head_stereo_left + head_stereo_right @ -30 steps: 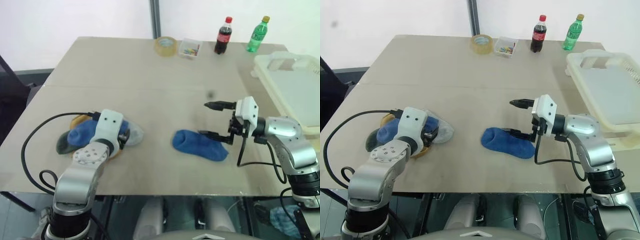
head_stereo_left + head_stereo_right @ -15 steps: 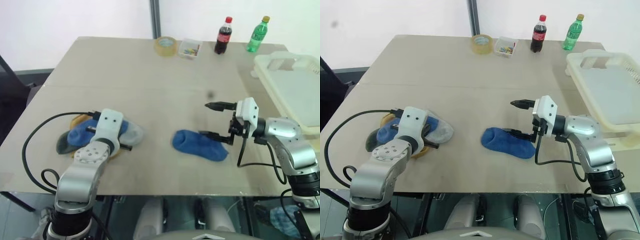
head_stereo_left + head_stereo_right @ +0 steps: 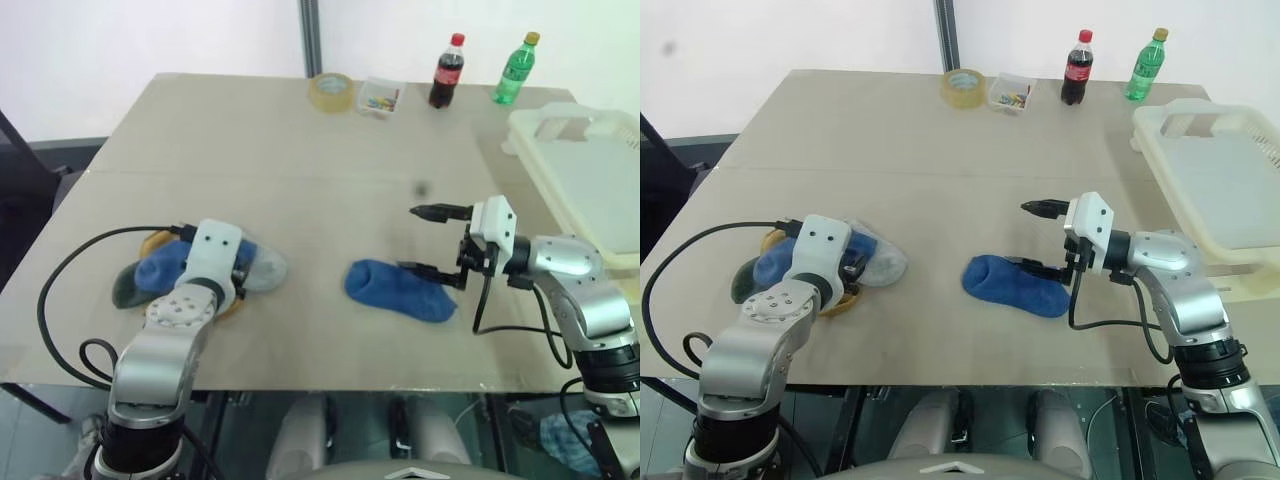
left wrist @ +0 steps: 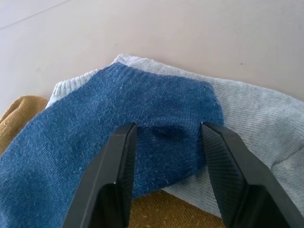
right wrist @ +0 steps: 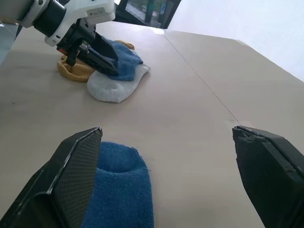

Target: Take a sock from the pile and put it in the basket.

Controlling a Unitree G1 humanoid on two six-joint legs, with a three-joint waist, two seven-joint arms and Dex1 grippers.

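Observation:
The pile (image 3: 175, 272) of blue, grey and mustard socks lies at the table's front left. My left gripper (image 4: 166, 130) rests on it, its fingers (image 4: 118, 175) apart on either side of the blue sock (image 4: 142, 123) that tops the heap. One more blue sock (image 3: 398, 290) lies alone at the table's middle front. Over that sock's right end hangs my right gripper (image 3: 412, 238), open wide and pointing left with nothing in it. The cream basket (image 3: 1230, 190) stands at the table's right edge.
At the table's far edge stand a tape roll (image 3: 331, 92), a small clear box (image 3: 381, 96), a cola bottle (image 3: 446, 70) and a green bottle (image 3: 515, 67). A black cable (image 3: 60, 300) loops by my left arm.
My left gripper's fingers have drawn closer together over the blue sock on the pile. The right arm has kept still.

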